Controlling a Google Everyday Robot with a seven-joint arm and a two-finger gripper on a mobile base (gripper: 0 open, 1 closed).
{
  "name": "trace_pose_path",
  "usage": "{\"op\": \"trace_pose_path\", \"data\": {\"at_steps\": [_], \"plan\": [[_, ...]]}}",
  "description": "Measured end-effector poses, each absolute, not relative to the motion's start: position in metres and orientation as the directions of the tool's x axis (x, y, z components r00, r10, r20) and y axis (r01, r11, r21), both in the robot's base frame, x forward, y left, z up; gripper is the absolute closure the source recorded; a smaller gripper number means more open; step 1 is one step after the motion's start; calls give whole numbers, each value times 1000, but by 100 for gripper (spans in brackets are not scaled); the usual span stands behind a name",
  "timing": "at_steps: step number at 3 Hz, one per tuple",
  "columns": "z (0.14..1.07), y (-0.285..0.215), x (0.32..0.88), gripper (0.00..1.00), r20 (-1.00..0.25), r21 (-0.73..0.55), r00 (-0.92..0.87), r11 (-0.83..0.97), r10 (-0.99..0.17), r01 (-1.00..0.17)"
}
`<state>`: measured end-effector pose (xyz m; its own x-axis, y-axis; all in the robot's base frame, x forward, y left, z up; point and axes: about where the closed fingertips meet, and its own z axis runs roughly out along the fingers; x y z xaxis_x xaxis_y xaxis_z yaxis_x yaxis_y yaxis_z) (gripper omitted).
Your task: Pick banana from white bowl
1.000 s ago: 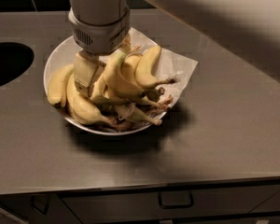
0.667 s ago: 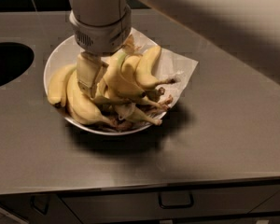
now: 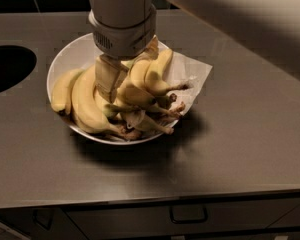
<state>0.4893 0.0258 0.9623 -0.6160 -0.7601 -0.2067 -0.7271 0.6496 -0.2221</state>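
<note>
A robot's gripper (image 3: 111, 89), hanging from a smooth, pale, ribbed cylindrical wrist, reaches down into the white bowl (image 3: 57, 64), a wide, shallow, glossy round dish on a matte grey countertop (image 3: 250, 134). Whether the gripper is released or clenched cannot be told, as it is sunk among the fruit. The banana (image 3: 157, 76), bright yellow and strongly curved, lies in the bowl just beside the gripper, stem toward the crumpled white paper liner (image 3: 192, 74) that spills over the rim. A long, thick banana (image 3: 85, 104) and a short stubby banana (image 3: 62, 90) curve along the bowl's near side. A dark round opening (image 3: 5, 66) is cut into the counter, and 2 dark drawer handles show below.
</note>
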Motion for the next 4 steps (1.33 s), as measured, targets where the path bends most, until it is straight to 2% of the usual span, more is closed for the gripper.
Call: {"op": "trace_pose_path", "data": {"at_steps": [3,4], "plan": [[937,26,489,26,-218,-92,-627,655,-748,-750],[938,31,491,40,-214,-84,-621,647,-754,-758]]}}
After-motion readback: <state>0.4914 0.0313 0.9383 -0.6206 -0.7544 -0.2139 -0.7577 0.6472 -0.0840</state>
